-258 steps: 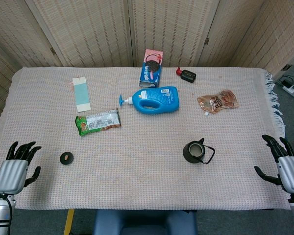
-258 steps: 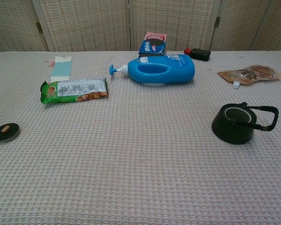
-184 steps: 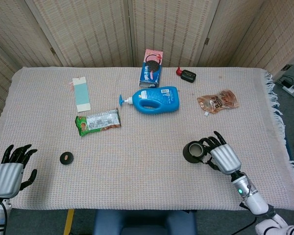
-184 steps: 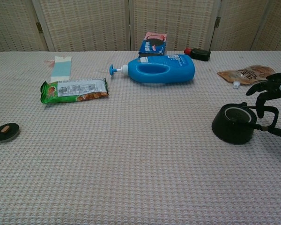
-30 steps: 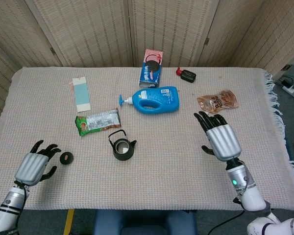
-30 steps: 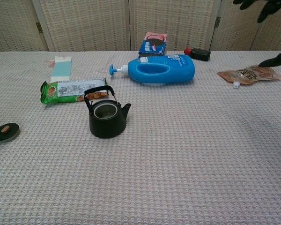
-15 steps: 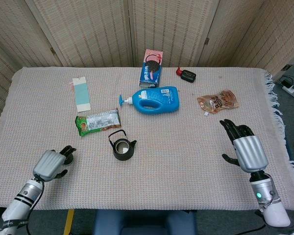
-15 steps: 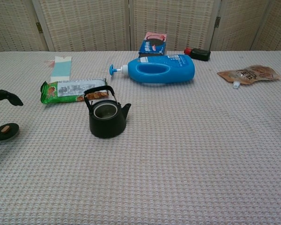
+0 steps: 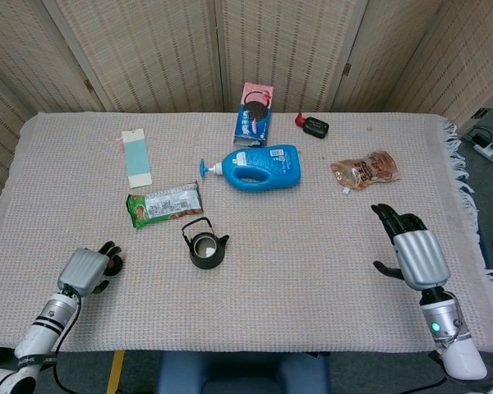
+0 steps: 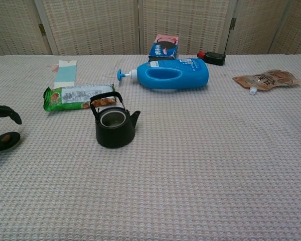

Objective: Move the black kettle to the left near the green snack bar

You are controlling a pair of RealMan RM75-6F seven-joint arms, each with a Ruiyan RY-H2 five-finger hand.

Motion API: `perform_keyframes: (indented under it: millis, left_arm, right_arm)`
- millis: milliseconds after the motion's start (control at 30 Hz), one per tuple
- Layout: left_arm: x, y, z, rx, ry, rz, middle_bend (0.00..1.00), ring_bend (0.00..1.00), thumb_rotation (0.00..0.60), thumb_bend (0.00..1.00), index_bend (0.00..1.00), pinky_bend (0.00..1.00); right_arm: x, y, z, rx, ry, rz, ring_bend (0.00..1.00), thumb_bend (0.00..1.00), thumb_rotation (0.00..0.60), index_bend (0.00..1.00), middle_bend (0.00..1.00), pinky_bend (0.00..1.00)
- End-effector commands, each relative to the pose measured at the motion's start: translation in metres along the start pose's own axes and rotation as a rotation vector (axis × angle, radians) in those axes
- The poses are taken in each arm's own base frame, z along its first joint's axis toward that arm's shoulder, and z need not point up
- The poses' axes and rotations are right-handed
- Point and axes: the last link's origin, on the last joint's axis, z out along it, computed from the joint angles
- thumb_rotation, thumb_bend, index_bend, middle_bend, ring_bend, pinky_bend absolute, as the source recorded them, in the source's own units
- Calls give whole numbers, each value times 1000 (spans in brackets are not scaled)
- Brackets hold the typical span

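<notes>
The black kettle [image 9: 204, 247] stands upright without a lid on the woven tablecloth, just below and right of the green snack bar [image 9: 164, 203]. In the chest view the kettle [image 10: 115, 128] has its handle raised and its spout to the right, close in front of the snack bar [image 10: 79, 96]. My left hand [image 9: 87, 270] hovers at the table's near left over the small black lid [image 10: 5, 141], holding nothing. My right hand [image 9: 414, 253] is at the near right, fingers spread and empty, far from the kettle.
A blue detergent bottle [image 9: 259, 167] lies behind the kettle. A cookie box [image 9: 255, 116], a small black and red object [image 9: 314, 125], a brown pouch [image 9: 366, 171] and a pale blue card [image 9: 136, 158] lie further back. The cloth's fringe [image 9: 464, 176] marks the right edge.
Over the long run the kettle went from the right side to beside the snack bar and was let go. In the last second my left hand reached over the lid and my right hand drew back.
</notes>
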Motion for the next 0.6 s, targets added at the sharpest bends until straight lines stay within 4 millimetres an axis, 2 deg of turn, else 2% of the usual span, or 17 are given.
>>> perform_keyframes:
  millis: [33,600]
  left_arm:
    - [-2,1,3,1,-4,0,172,716,600,242,223,577]
    - [-11,5,15,10,-2,1,251,741,600,264,287,580]
  right_arm:
    - [-1,2,-1,-7,-3,2,288,92,600,99,167,230]
    - [-2,9,-2,-30,-6,23,287,92,600,102,171,230]
